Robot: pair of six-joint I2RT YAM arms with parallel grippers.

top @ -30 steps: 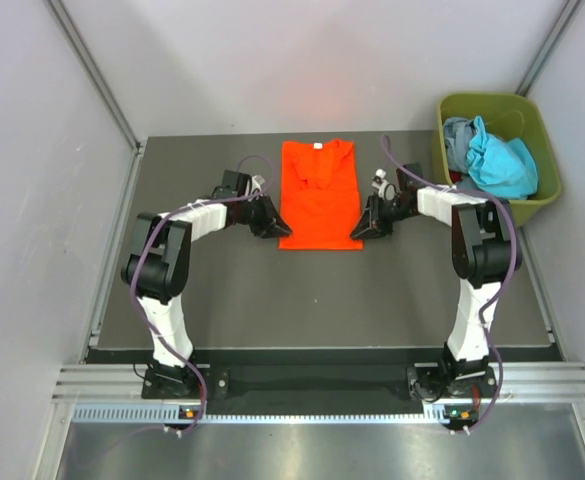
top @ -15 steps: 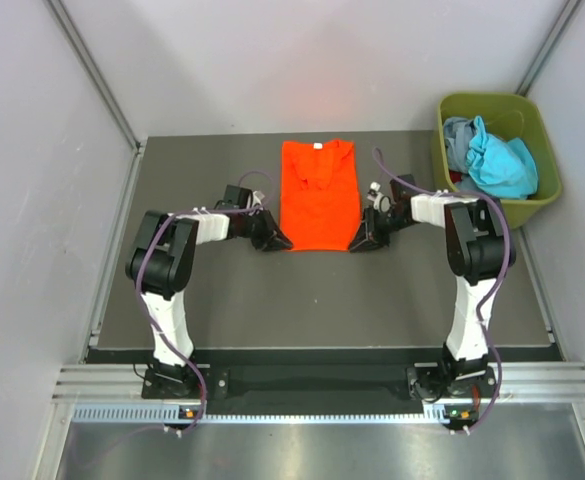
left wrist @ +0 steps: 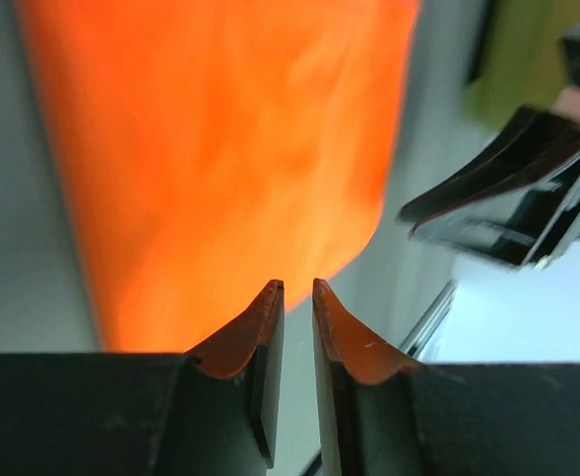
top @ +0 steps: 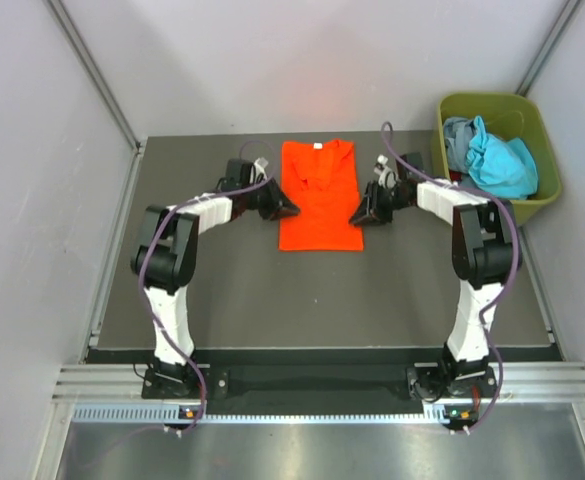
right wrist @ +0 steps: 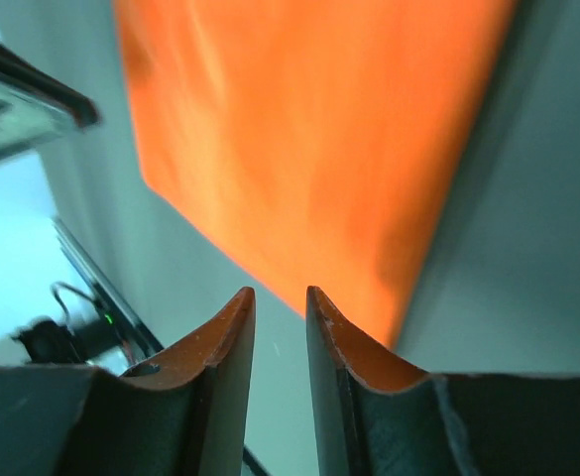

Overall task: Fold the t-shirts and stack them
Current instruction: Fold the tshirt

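Arms now sit at mid-sides of orange t-shirt (top: 319, 200), up from its near corners; your L pincer (top: 292, 210) & R pincer (top: 356, 219) are barely ajar, empty. Shirt's flat, bench (top: 232, 290) far edge centre; prob. regrip next.

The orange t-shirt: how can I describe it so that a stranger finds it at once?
Look at the dark table. Near its far edge, in the middle, the orange t-shirt lies flat. It alone is bright orange and outside the green bin.
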